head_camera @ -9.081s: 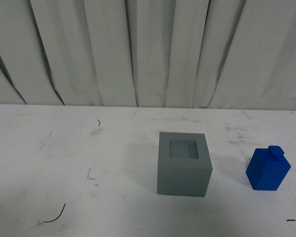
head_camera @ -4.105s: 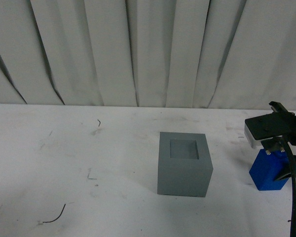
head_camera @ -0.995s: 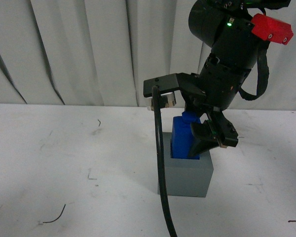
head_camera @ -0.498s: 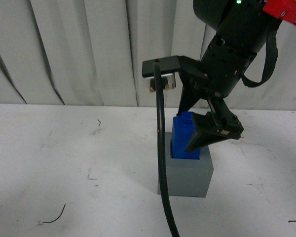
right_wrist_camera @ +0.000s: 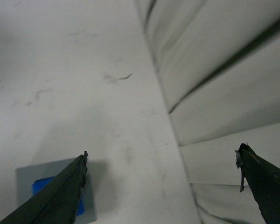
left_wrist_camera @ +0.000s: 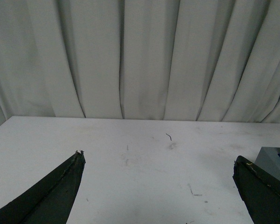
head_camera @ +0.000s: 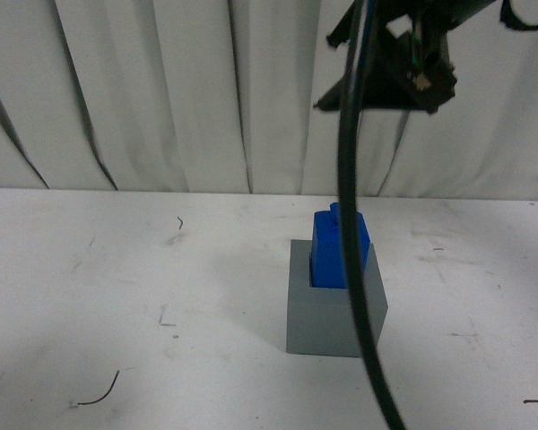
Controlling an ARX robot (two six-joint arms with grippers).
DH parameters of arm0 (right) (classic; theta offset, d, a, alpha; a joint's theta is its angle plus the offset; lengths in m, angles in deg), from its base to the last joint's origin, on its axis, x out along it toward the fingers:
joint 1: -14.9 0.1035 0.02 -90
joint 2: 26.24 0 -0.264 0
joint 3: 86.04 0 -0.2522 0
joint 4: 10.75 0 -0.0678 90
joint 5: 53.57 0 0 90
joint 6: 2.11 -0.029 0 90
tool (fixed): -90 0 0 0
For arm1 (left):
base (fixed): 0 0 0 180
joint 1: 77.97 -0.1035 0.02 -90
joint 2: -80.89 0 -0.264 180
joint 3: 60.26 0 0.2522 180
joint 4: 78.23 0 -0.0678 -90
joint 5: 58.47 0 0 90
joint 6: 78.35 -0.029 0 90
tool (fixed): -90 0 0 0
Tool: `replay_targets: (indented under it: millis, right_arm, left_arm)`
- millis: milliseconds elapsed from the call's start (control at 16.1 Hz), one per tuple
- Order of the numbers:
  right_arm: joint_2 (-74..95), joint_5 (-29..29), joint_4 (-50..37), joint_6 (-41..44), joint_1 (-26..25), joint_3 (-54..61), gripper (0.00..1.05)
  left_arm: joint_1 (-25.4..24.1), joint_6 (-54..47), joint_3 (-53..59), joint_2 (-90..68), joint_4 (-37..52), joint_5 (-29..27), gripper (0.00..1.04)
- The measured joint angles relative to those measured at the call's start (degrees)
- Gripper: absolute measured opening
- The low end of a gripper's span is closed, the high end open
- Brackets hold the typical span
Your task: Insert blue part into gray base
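The blue part [head_camera: 339, 247] stands upright in the recess of the gray base [head_camera: 332, 309] on the white table, right of centre in the front view. Its upper half sticks out above the cube. My right gripper [head_camera: 396, 72] is open and empty, high above the base near the top edge. A black cable [head_camera: 357, 269] hangs from it in front of the block. In the right wrist view my right gripper [right_wrist_camera: 162, 156] is open, with the gray base [right_wrist_camera: 35, 175] and blue part [right_wrist_camera: 42, 186] far below. My left gripper [left_wrist_camera: 158, 161] is open and empty; the gray base [left_wrist_camera: 270, 158] shows at the edge.
White pleated curtains [head_camera: 161, 90] close off the back of the table. The white tabletop [head_camera: 117, 287] has small dark scuffs and a thin curved scrap [head_camera: 99, 392] near the front left.
My right gripper has let go of the blue part and risen well above the base. The blue part stays standing in the recess.
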Motion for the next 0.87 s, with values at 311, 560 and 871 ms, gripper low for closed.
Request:
replay_targets:
  millis: [311, 560, 871]
  right_arm:
    - [-17.4, 10.7, -47.2, -29.1, -7.8, 28.8, 0.98]
    - [-29.7, 17.3, -66.7, -44.5, -14.4, 49.0, 0.98]
    - [-46.3, 17.0, -62.1, -57.2, -32.0, 62.5, 0.77]
  left_arm:
    - [0.0, 0.0, 0.0, 0.0, 0.0, 0.0, 0.98]
    - [0.0, 0.0, 0.0, 0.0, 0.0, 0.0, 0.98]
    - [0.0, 0.0, 0.0, 0.0, 0.0, 0.0, 0.98]
